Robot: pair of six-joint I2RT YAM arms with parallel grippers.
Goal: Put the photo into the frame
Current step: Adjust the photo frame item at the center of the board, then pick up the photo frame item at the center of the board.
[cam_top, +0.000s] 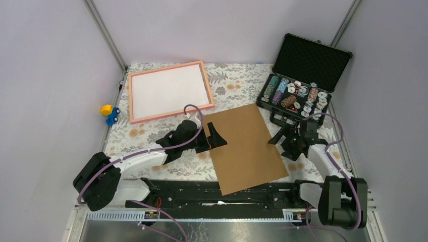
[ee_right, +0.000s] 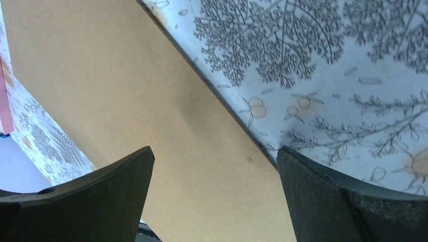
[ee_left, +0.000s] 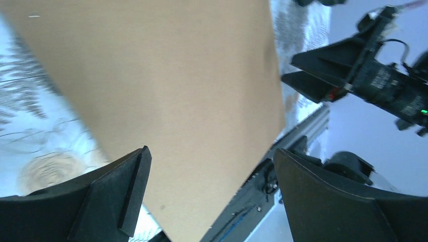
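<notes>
Left end effector — spread, empty | right end effector — spread, empty

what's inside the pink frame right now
A plain white sheet fills the frame; no printed picture shows on it. Its underside and whatever lies beneath it are covered, so they cannot be seen.

Floral tabletop carrying: brown board lying flat between left pincer and right pincer; pink frame lying beyond left pincer; open black case sitting beyond right pincer; small toy sitting well left of left pincer.
</notes>
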